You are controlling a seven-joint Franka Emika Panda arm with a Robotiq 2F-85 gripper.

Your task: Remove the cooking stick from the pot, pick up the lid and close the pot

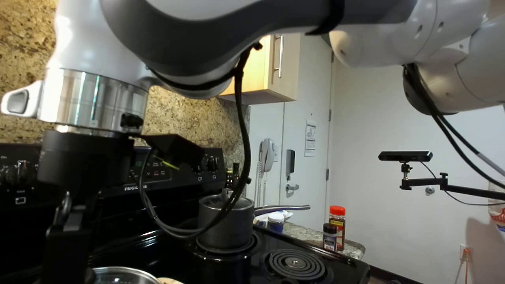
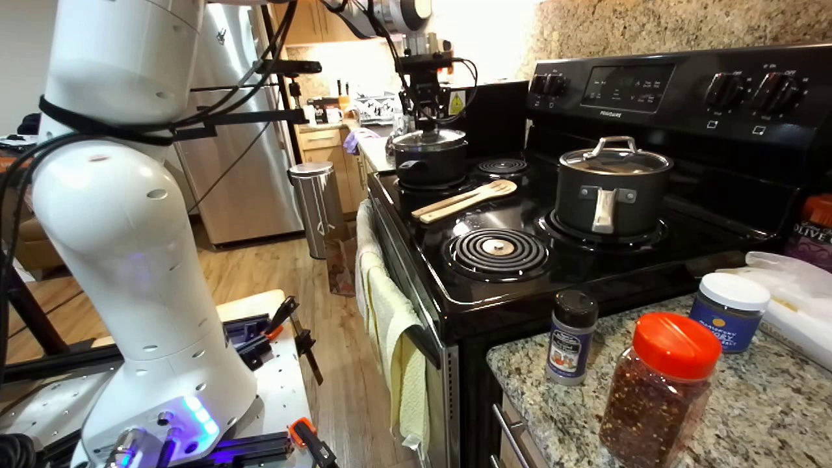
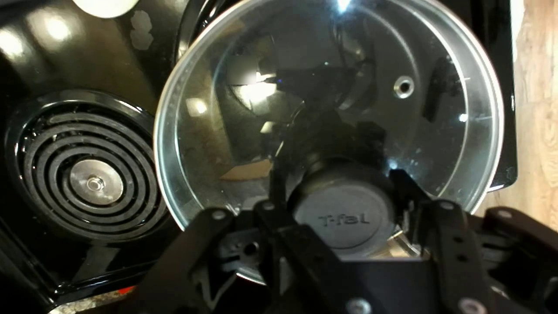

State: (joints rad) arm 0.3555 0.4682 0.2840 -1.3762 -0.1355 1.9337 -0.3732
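The gripper (image 3: 342,186) has a finger to each side of the knob (image 3: 344,218) of the lid (image 3: 331,109) and looks to be pinching it, though where they meet is hidden from me. The lid spreads directly beneath, over the pot (image 2: 432,168); whether its rim sits snug all round I can't make out, and reflections in the glass muddle what's below. Near the pot, on the stove (image 2: 513,216), lies the stick (image 2: 481,196), two pale handles meeting at one broad end; one piece or two, I couldn't say. In an exterior view the bottom edge cuts the gripper off at the fingers, leaving the lid a mere curve of rim.
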